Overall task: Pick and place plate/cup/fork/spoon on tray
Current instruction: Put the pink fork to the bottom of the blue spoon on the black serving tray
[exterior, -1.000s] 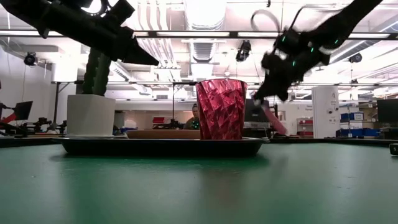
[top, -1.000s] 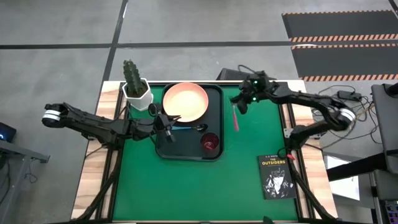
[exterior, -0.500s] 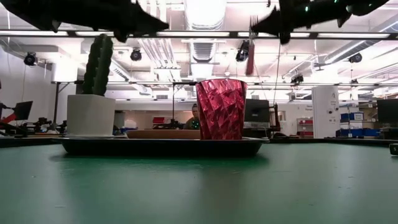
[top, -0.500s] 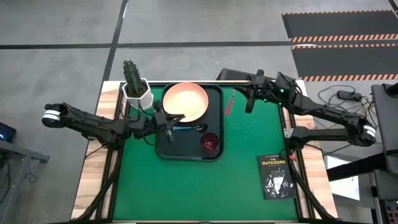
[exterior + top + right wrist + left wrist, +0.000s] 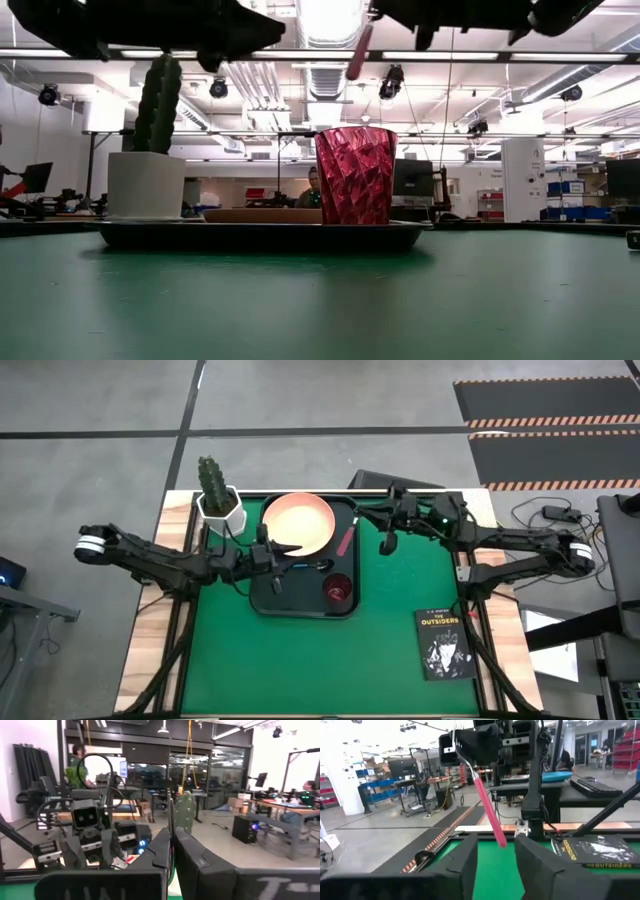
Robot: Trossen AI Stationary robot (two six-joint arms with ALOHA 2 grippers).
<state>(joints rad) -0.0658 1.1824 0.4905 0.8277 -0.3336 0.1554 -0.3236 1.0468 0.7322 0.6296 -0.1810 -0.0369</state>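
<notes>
The dark tray (image 5: pixel 262 595) holds the salmon-pink plate (image 5: pixel 298 525), the maroon cup (image 5: pixel 337 588) standing upright (image 5: pixel 356 175), and the blue-handled spoon (image 5: pixel 303 566). My right gripper (image 5: pixel 366 519) is high above the tray's right rim, shut on the pink-handled fork (image 5: pixel 346 540). The fork also shows in the left wrist view (image 5: pixel 487 810) and in the low view (image 5: pixel 358 50). My left gripper (image 5: pixel 268 556) hovers over the tray's left part, open and empty (image 5: pixel 492 865). My right gripper pinches the fork at its metal tine end (image 5: pixel 466 762) between its two fingers. The fingers come about level from the table's right side. The fork is lifted clear and hangs slanting below them, its pink handle's free end (image 5: pixel 501 840) lowest.
A white hexagonal pot with a cactus (image 5: pixel 219 503) stands at the tray's far left corner. A black book (image 5: pixel 443 643) lies on the green mat (image 5: pixel 400 610) near the right front. People and benches show in the room behind.
My right gripper has risen and shifted a little to the left with the fork. The fork was low beside the tray's right rim and now hangs high over that rim. My left gripper has risen a little above the tray.
</notes>
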